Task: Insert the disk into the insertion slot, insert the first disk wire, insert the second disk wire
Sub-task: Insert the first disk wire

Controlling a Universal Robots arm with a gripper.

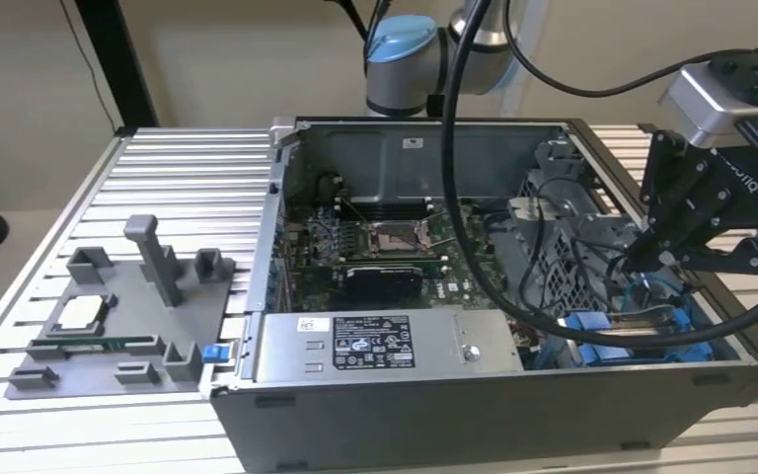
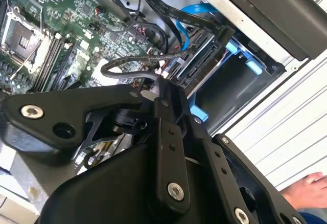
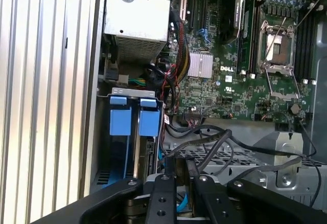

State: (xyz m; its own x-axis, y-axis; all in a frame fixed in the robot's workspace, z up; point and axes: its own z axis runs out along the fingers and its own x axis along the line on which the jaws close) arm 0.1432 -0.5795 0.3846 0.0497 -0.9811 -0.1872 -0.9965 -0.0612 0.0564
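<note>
Fixture tray (image 1: pixel 103 360): grey, on the slatted desk (image 1: pixel 182 168) at the exterior view's left, beside the open computer case (image 1: pixel 485 415).
Power-supply box (image 1: pixel 352 346): lies along the case's near wall.
Disk (image 1: pixel 596 329): its blue carrier sits in the insertion slot (image 3: pixel 134 92), in the case's near corner at the exterior view's right.
Gripper (image 1: pixel 636 265): hangs just above the slot. Fingers drawn close, apparently pinching the end of a black wire (image 2: pixel 127 66); the contact is partly hidden.
Motherboard (image 1: pixel 379 247): mid-case, further back.
Arm (image 1: pixel 406 49): base behind the case's far wall.

The gripper (image 2: pixel 162 87) hangs just beside the blue-framed disk (image 2: pixel 207 60).
</note>
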